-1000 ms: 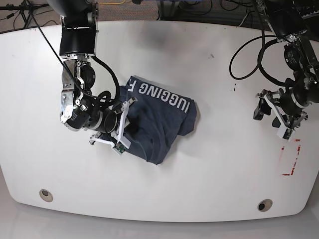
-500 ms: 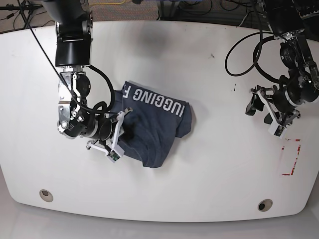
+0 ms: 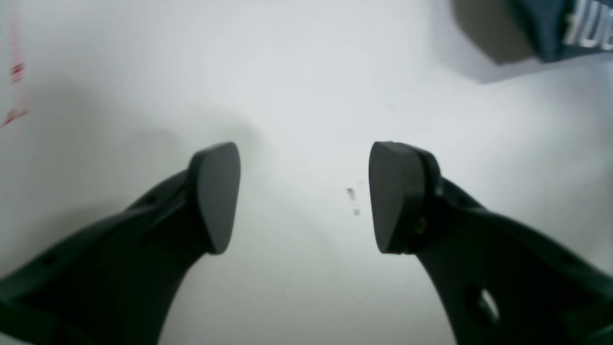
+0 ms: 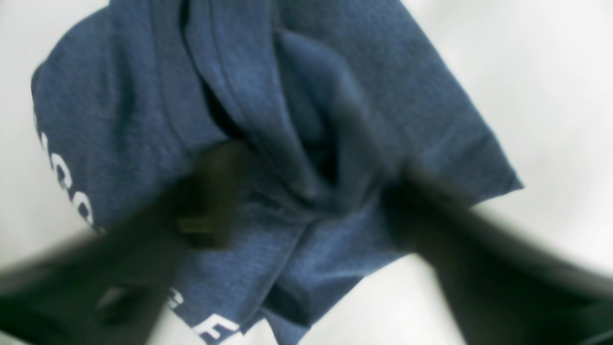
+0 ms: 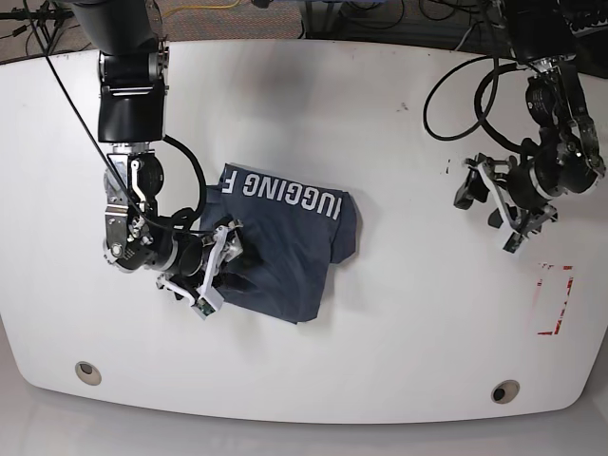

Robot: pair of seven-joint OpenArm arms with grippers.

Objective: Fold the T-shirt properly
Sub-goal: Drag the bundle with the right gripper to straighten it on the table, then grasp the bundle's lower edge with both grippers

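The T-shirt (image 5: 290,237) lies as a crumpled, partly folded navy bundle left of the table's middle, with white letters along its far edge. My right gripper (image 5: 228,268) sits at the bundle's left edge. In the right wrist view its blurred fingers (image 4: 210,191) stand wide apart over the T-shirt (image 4: 297,96), a bunched ridge of cloth between them, so the right gripper (image 4: 311,201) is open. Far to the right, my left gripper (image 5: 478,201) hovers over bare table. The left gripper (image 3: 304,196) is open and empty, with a corner of the T-shirt (image 3: 550,28) at the top right.
Red tape marks (image 5: 553,304) lie near the table's right edge, also showing as a red mark (image 3: 17,72) in the left wrist view. Two round holes (image 5: 87,371) (image 5: 504,391) sit near the front edge. Black cables (image 5: 456,95) loop over the back right.
My right gripper dragged the T-shirt a little to the left and toward the front, then opened and let the cloth go. The left arm drifted back and to the left, still open.
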